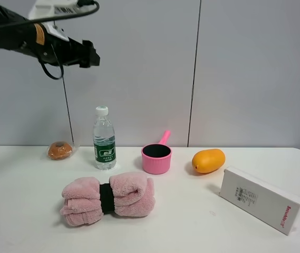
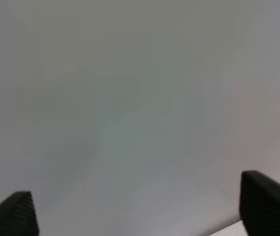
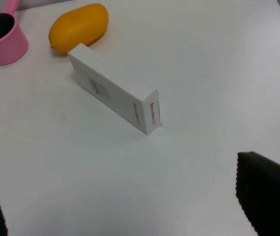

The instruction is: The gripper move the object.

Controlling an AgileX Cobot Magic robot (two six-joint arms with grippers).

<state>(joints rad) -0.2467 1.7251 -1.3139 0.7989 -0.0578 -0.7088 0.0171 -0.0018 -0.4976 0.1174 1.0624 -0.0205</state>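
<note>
The clear water bottle with a white cap and a green label stands upright on the white table, left of centre near the back. My left gripper hangs high in the air at the top left, well above and left of the bottle. Its fingers stand wide apart and empty, facing the grey wall in the left wrist view. My right gripper is out of the high view. It is open and empty above the table's right part. The bottle is hidden in both wrist views.
A rolled pink towel lies in front of the bottle. A pink cup with handle stands right of it, then a mango and a white box. A brown wrapped bun lies left of the bottle.
</note>
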